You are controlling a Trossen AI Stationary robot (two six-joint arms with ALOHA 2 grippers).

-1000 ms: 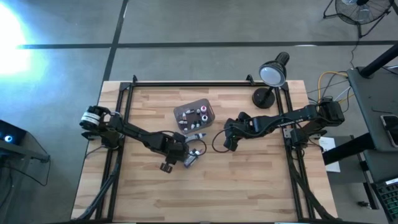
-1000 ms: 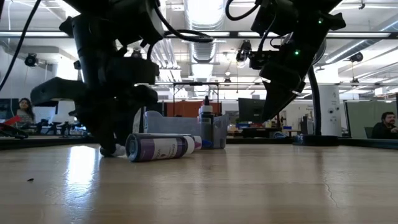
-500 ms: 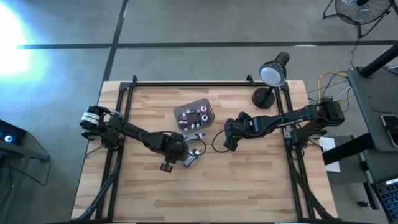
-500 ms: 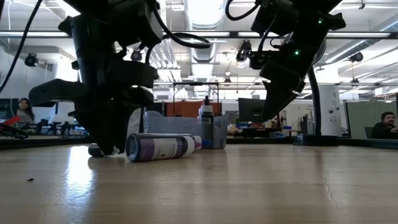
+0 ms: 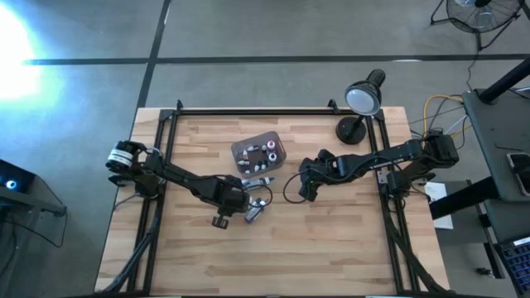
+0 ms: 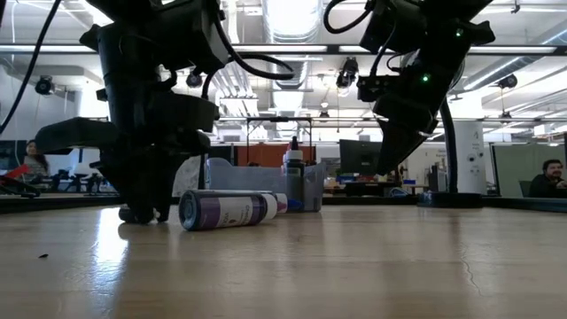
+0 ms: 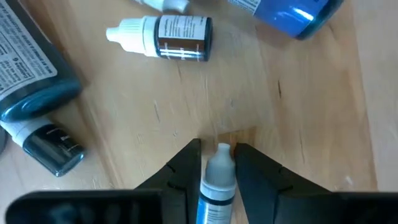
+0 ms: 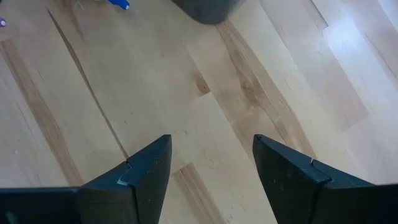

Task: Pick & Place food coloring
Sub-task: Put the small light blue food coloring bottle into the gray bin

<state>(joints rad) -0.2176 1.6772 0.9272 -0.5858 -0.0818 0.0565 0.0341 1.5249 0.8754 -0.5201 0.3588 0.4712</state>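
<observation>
Left gripper (image 7: 217, 163) is clenching a bottle (image 7: 216, 183) low on the table (image 5: 331, 240), ready for lifting; right gripper (image 8: 211, 163) is hanging released, waiting.

R gripper (image 8: 211, 168) fingers spread wide, nothing btwn them, hovering over bare wood tabletop (image 8: 205, 106). Dark object (image 8: 205, 9) cut off at frame edge; small blue bit (image 8: 119, 4) beside it.
</observation>
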